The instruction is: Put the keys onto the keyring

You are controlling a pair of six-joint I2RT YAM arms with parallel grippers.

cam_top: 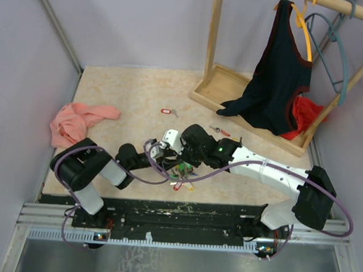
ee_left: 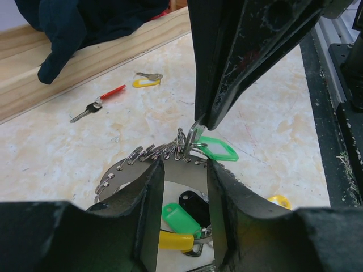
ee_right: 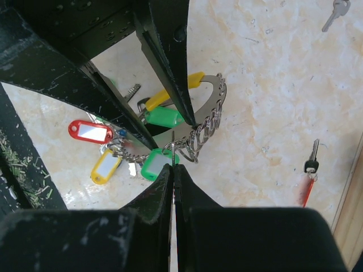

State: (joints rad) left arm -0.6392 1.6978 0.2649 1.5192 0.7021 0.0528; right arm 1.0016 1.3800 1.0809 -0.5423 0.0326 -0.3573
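The keyring (ee_left: pixel 181 175) is a silvery curved plate edged with small rings, and tagged keys (ee_right: pixel 91 131) in red, yellow, green and black hang under it. It sits between the two arms (cam_top: pixel 180 170). My left gripper (ee_left: pixel 184 167) stands open, both jaws in front of the plate. My right gripper (ee_right: pixel 173 164) is shut on the thin metal of a green-tagged key (ee_left: pixel 216 149) at the plate's ringed edge. Loose keys lie further out: a red-handled key (ee_left: pixel 102 102), a yellow-tagged key (ee_left: pixel 144 81) and a red-tagged key (cam_top: pixel 166 111).
A pink cloth (cam_top: pixel 77 122) lies at the left. A wooden rack base (cam_top: pixel 228 83) stands at the back right with a dark garment (cam_top: pixel 278 74), a red cloth (cam_top: pixel 303 112) and a teal hanger (cam_top: pixel 337 53). The table's front rail (cam_top: pixel 182 225) runs below the arms.
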